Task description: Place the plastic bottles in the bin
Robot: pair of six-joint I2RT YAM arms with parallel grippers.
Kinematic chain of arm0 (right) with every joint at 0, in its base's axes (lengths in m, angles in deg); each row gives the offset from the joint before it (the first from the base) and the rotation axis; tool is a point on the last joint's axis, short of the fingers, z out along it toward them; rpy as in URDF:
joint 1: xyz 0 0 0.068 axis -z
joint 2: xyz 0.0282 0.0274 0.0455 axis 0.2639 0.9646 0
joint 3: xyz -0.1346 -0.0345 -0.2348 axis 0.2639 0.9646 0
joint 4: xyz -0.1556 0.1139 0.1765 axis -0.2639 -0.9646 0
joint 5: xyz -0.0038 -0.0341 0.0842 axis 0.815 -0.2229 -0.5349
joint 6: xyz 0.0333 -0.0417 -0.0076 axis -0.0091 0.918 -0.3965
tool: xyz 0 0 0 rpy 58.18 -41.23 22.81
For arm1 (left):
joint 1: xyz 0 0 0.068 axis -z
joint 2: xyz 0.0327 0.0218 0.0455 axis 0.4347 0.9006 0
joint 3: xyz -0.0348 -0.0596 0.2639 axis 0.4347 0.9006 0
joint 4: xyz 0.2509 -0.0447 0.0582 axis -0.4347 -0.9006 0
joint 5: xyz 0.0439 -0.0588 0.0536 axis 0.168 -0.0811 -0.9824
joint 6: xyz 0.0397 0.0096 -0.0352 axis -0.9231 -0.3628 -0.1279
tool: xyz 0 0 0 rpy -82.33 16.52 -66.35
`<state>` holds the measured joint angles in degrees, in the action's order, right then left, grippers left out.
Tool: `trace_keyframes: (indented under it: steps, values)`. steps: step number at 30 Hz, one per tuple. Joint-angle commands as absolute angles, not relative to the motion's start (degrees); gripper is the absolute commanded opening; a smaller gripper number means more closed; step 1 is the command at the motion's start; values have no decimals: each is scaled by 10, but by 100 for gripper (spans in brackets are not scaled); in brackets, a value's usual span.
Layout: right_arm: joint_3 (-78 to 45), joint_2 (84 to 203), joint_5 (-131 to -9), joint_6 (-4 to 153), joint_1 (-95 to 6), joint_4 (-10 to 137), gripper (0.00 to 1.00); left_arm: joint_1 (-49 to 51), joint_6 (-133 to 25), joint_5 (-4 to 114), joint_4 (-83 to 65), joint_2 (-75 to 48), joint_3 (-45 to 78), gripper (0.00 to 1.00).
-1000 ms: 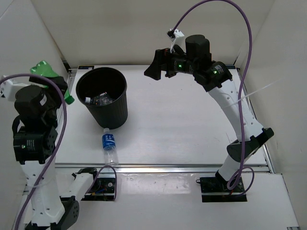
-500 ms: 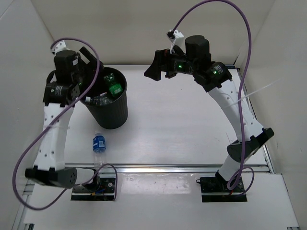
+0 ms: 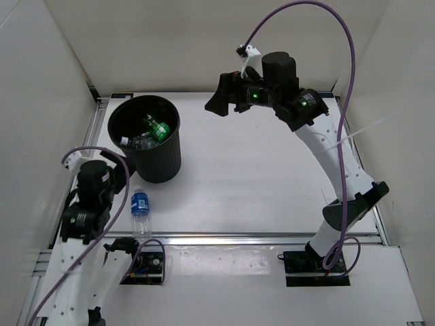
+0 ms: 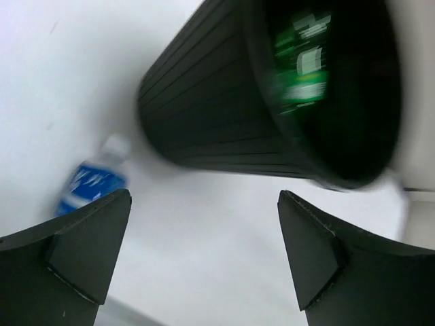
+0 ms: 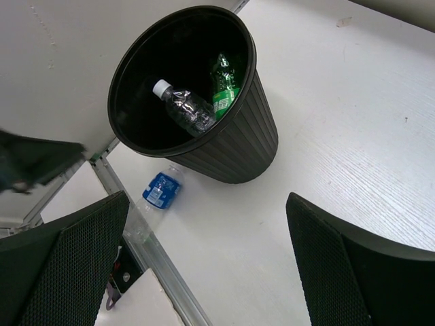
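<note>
The black bin (image 3: 160,163) stands at the back left of the table. A green bottle (image 3: 158,128) and a clear bottle (image 3: 136,141) lie inside it; both show in the right wrist view, green (image 5: 224,88) and clear (image 5: 187,109). I cannot make out a dark-label bottle. The clear bottle with the blue label (image 3: 140,207) lies on the table just in front of the bin. My left gripper (image 3: 121,178) is open and empty, well above the table, beside that bottle (image 4: 92,183) and the bin (image 4: 204,115). My right gripper (image 3: 217,102) is open and empty, high to the right of the bin (image 5: 231,149).
A metal rail (image 3: 238,238) runs along the table's near edge, close to the blue-label bottle (image 5: 160,190). White walls enclose the table on the left, back and right. Purple cables loop from both arms.
My left gripper carried the green bottle over the bin, let it go inside, then swung back down to the front left. The blue-label bottle shifted slightly left. The right arm has not moved.
</note>
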<state>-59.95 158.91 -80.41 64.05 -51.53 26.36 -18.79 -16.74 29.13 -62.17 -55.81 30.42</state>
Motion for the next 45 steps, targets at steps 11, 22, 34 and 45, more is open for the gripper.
trace_keyframes:
  steps: [11,22,34,45]
  values:
    - [-564,1556,-826,653,-508,266,100,-181,-68,339,-616,-529,498,100]
    - [-540,1537,-843,647,-484,266,100,-165,-68,393,-599,-512,600,100]
    - [-522,1526,-849,647,-484,266,100,-160,-83,432,-538,-447,635,68]
    - [-516,1531,-843,647,-484,266,100,-160,-27,288,-840,-469,238,59]
